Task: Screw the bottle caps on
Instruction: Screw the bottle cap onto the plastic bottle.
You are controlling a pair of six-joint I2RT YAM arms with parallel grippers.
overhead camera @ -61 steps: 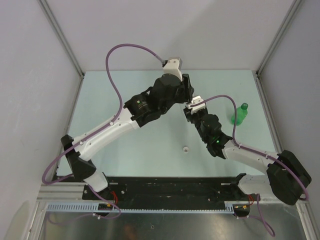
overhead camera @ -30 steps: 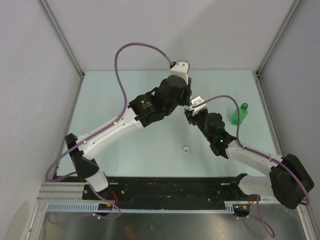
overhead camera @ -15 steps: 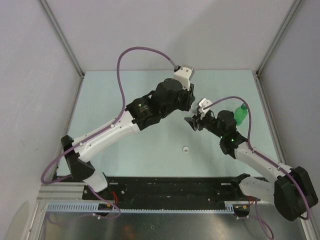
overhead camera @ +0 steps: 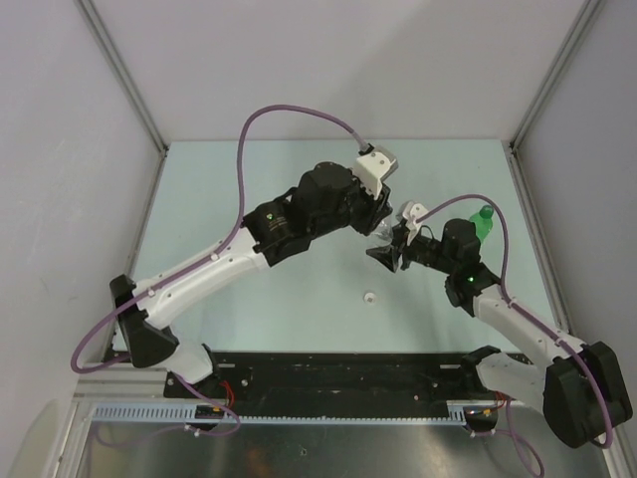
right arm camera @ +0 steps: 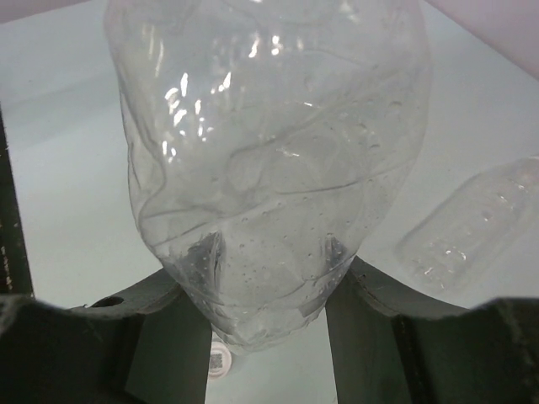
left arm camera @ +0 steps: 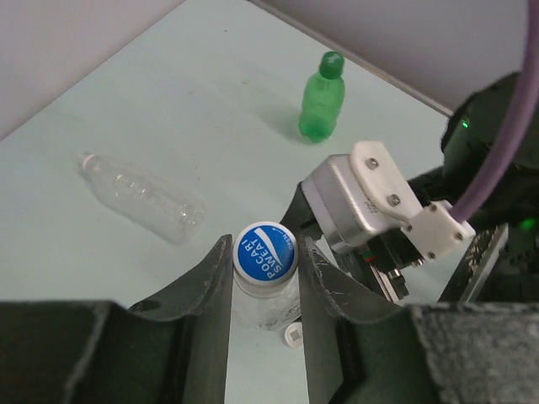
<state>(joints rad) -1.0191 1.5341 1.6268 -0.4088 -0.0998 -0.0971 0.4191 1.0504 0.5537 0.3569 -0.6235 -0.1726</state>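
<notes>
Your right gripper (right arm camera: 265, 282) has its jaws clamped on the body of a clear bottle (right arm camera: 269, 151) and holds it off the worktop (overhead camera: 189, 179), near the middle. Your left gripper (left arm camera: 265, 263) meets it there, jaws closed on either side of the blue-topped cap (left arm camera: 264, 249) that sits on the bottle's neck.

Held bottle: the long axis runs straight away from the left wrist camera and the cap end faces that camera. From above the bottle is almost wholly hidden between the two grippers, so you cannot read its tilt there.

Second clear bottle (left arm camera: 143, 196): it lies on its side on the worktop, well apart from the grippers. In the left wrist view its long axis goes from upper left to lower right, with the narrower end at upper left.

Green bottle (overhead camera: 481, 224): it stands upright toward the far right, with the dark green cap (left arm camera: 332, 60) on top.

Loose white cap (overhead camera: 369, 296): it lies on the worktop, nearer to the grippers than to the arm bases.
</notes>
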